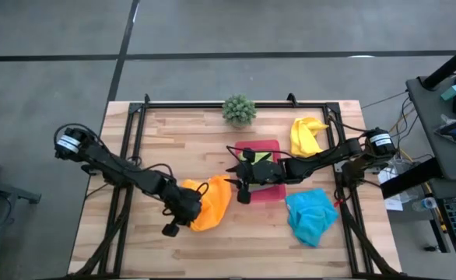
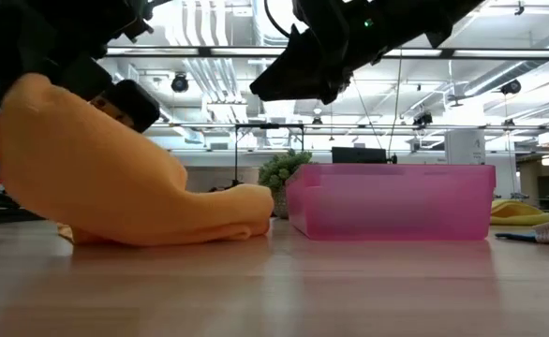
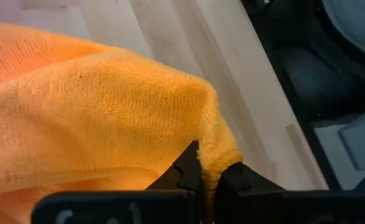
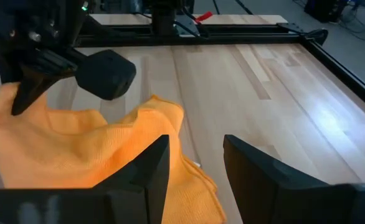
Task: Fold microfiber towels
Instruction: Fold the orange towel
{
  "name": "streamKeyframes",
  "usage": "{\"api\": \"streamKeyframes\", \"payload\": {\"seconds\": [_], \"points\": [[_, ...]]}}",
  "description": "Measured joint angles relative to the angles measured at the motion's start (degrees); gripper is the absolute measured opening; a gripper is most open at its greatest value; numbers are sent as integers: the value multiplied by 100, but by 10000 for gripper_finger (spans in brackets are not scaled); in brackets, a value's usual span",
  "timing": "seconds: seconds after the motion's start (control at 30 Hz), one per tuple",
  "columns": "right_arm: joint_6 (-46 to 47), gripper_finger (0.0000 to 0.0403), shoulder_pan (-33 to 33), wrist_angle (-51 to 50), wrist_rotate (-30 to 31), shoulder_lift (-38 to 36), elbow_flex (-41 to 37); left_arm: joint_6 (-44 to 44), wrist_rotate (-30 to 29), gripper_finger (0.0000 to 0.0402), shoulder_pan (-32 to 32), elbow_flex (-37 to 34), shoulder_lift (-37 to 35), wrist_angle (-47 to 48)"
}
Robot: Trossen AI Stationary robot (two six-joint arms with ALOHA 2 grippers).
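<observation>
An orange towel (image 1: 215, 201) lies bunched on the wooden table, left of a pink tray (image 1: 272, 146). My left gripper (image 1: 189, 205) is shut on its left end, which stands raised in the low view (image 2: 59, 140). The towel's other end (image 2: 242, 211) rests on the table. My right gripper (image 4: 195, 165) hovers open just right of the towel, over the tray's left edge, with the towel's edge and bare table showing between its fingers. A yellow towel (image 1: 306, 136) and a turquoise towel (image 1: 312, 216) lie crumpled on the right. My left gripper pinches a bunched fold of the orange towel at its edge (image 3: 215, 158) between its two fingers. The fingers come slanting down from the table's left. The held end is lifted off the table, and the rest slopes down slack onto the wood.
A small green potted plant (image 1: 239, 110) stands at the table's far edge, behind the tray. A black metal frame (image 1: 236, 103) runs round the table's far and side edges. Bare wood lies along the near edge (image 1: 236, 249).
</observation>
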State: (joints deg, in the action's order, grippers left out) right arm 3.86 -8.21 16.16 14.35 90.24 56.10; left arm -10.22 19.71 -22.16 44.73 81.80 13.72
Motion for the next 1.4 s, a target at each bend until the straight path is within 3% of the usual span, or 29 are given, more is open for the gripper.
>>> {"api": "streamKeyframes", "payload": {"seconds": [0.3,0.57,0.8,1.1,1.4], "points": [[31,144,0,191,-5,159,109,-150,38,0,-170,0,-116,7],[-315,144,16,-79,-189,1202,1031,-438,33,0,-314,-13,-120,33],[-198,144,303,-1252,-1527,1935,2110,-606,-48,0,-484,-52,-122,26],[-481,144,492,-1240,-3193,2886,2982,-766,-112,0,-539,-248,-127,-195],[-815,144,487,-1248,-3287,3527,3799,-972,-110,0,-587,-324,-202,-266]]}}
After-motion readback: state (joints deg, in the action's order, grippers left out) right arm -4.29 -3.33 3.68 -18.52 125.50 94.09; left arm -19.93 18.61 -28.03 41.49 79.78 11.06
